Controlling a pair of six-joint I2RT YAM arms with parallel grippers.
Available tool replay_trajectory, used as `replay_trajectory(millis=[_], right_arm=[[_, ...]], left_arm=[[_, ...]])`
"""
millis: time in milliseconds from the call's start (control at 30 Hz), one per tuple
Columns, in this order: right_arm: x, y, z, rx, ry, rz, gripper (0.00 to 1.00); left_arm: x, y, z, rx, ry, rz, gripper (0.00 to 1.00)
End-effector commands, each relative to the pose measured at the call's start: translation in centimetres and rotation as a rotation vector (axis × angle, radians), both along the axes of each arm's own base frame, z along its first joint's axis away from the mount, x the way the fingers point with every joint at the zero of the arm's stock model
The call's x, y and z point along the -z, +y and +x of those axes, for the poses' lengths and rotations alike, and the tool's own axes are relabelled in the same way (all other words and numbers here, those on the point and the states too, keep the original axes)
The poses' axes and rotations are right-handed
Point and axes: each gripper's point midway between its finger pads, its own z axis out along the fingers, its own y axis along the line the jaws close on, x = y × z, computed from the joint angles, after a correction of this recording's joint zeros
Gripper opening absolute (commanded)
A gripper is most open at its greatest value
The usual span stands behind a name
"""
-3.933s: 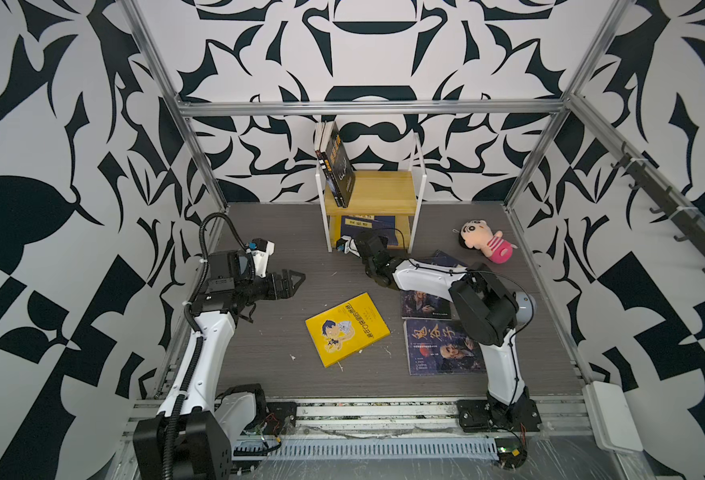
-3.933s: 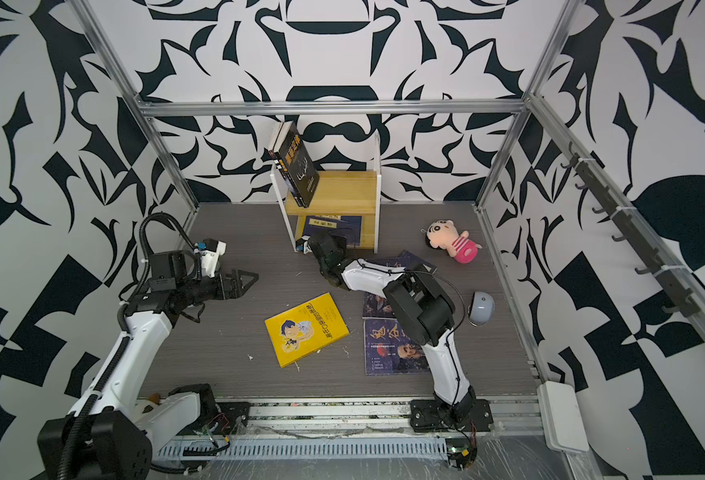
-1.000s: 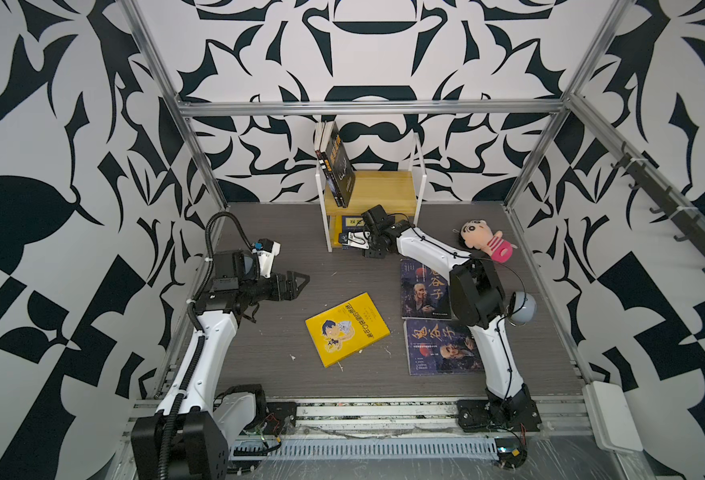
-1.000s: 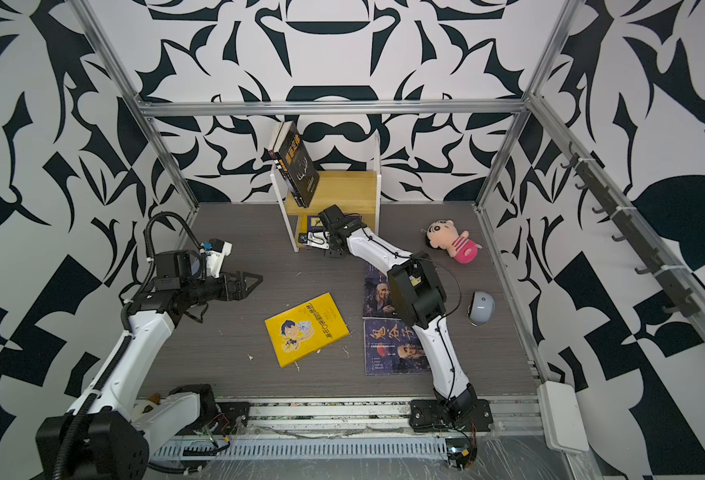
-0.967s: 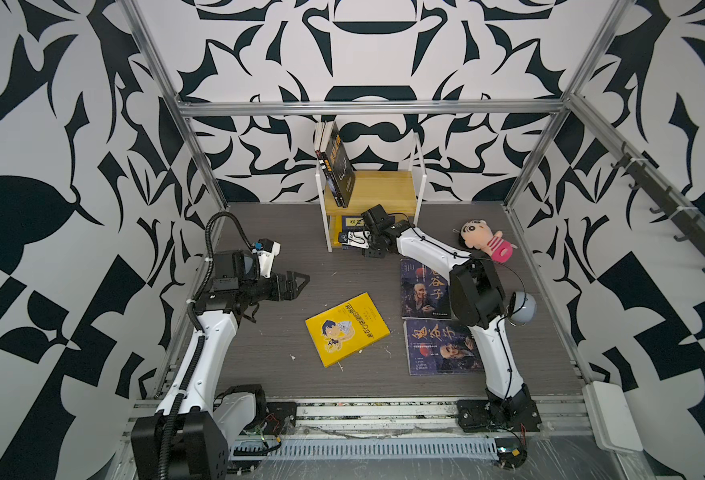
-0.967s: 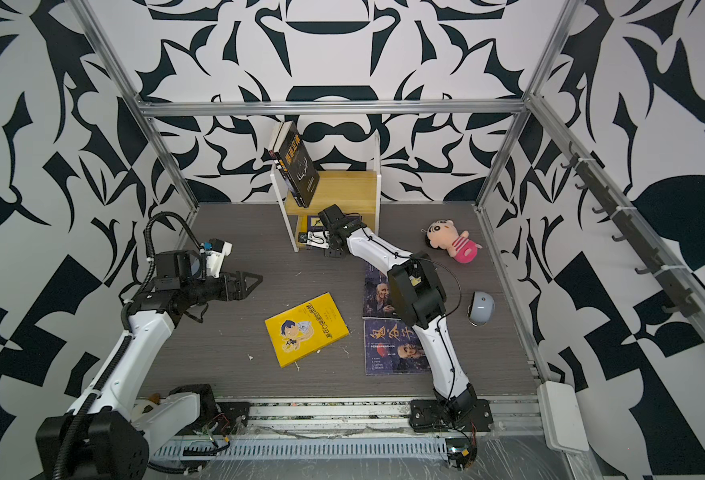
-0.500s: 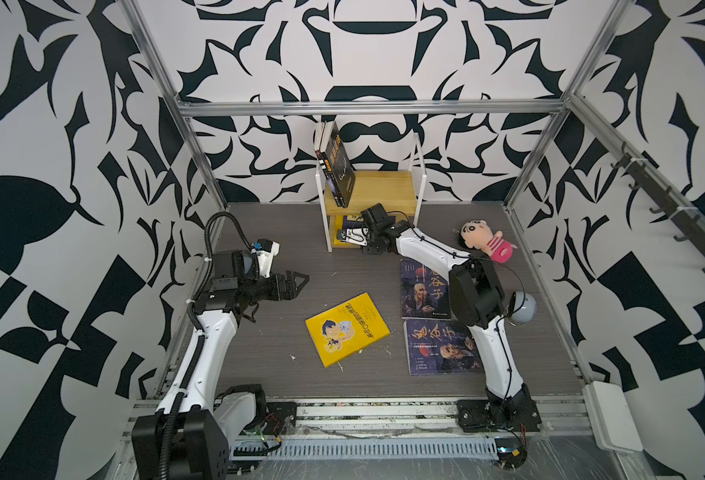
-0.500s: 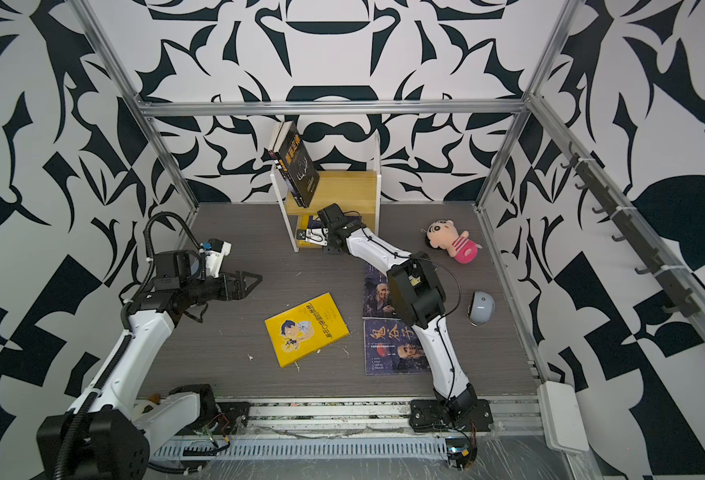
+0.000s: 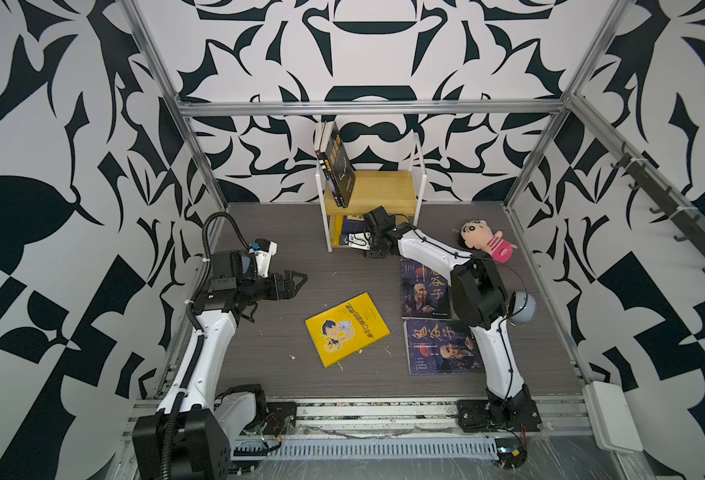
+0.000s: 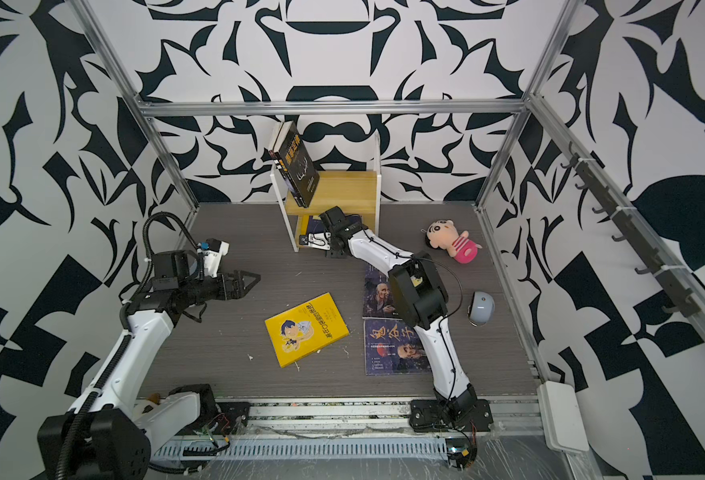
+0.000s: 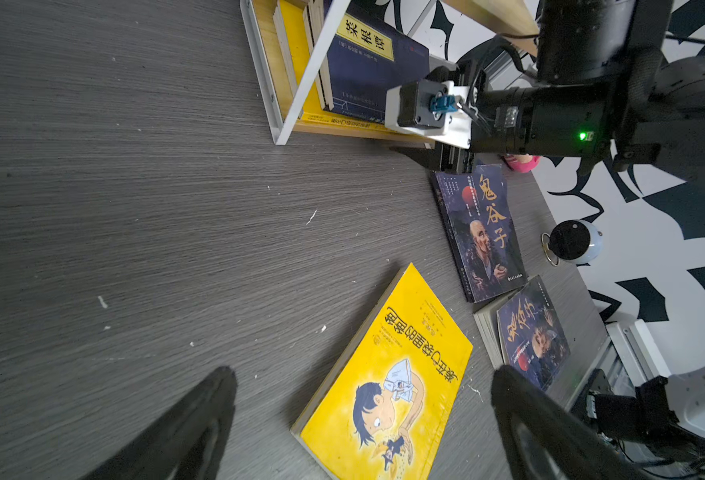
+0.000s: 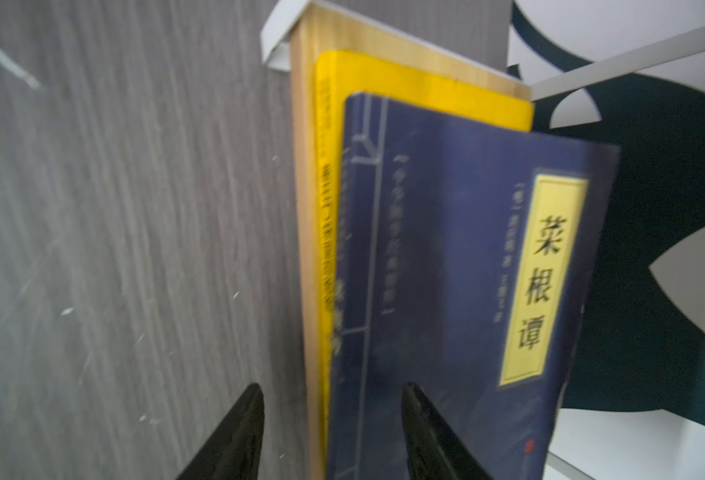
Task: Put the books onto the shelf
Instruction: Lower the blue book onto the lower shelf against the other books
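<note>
You are working in a robotics lab test cell, shown by the aluminium frame [image 9: 367, 109], the black-and-white patterned wall panels [image 9: 384, 50], and the left arm [image 9: 211, 345] and right arm [image 9: 498, 353] mounted on a front rail [image 9: 384, 409] beside a slotted cable duct [image 9: 363, 449].

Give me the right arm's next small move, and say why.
Probably back the right end effector straight out of the shelf's lower tier. Its jaws stand apart with nothing clamped, the navy book already lies flat on a yellow book there, and the nearest portrait book waits on the tabletop.
</note>
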Motion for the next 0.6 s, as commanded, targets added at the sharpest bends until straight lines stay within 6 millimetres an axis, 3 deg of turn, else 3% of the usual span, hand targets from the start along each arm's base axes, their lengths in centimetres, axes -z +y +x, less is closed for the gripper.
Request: replay_trajectory(millis=[0, 567], right_arm=[[-4.9, -0.8, 0.2, 0.0, -0.074, 0.043, 0.55], [-4.5, -1.3, 2.8, 0.073, -0.11, 0.067, 0.42]], left_arm=[[0.2, 0.0, -0.1, 0.002, 0.003, -0.017, 1.0], [0.2, 0.0, -0.1, 0.0, 0.009, -0.023, 0.99]])
